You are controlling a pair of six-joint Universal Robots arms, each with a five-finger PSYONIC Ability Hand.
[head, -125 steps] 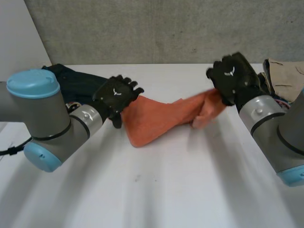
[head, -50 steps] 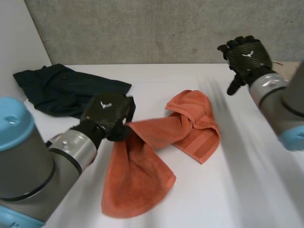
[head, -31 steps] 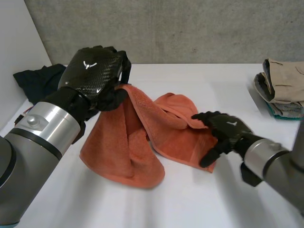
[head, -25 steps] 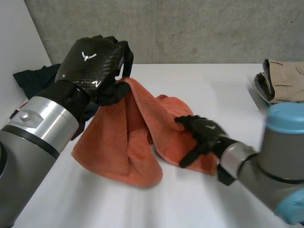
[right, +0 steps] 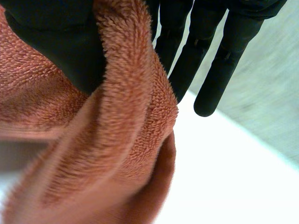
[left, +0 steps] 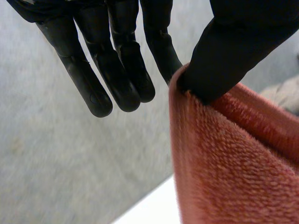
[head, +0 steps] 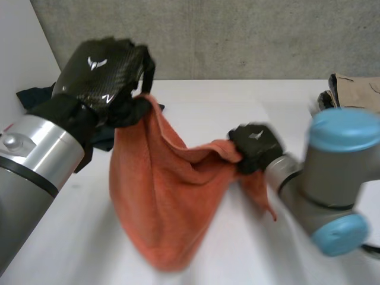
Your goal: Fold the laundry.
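Over the white table [head: 196,95] the orange terry towel [head: 160,202] hangs unfolded, the left hand [head: 104,74] pinching its eleven-o'clock edge and the right hand [head: 255,145] its three-o'clock edge.

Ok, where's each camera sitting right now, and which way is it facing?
Head view: between and behind the arms, looking down at the table; shows both arms, the left hand holding the towel up, the right hand gripping it lower.
Left wrist view: on the left wrist, looking along the palm past straight fingers toward the wall; thumb pinches the towel's edge.
Right wrist view: on the right wrist, along its palm toward the table; thumb pinches a towel fold.
Shared: all three show the towel.
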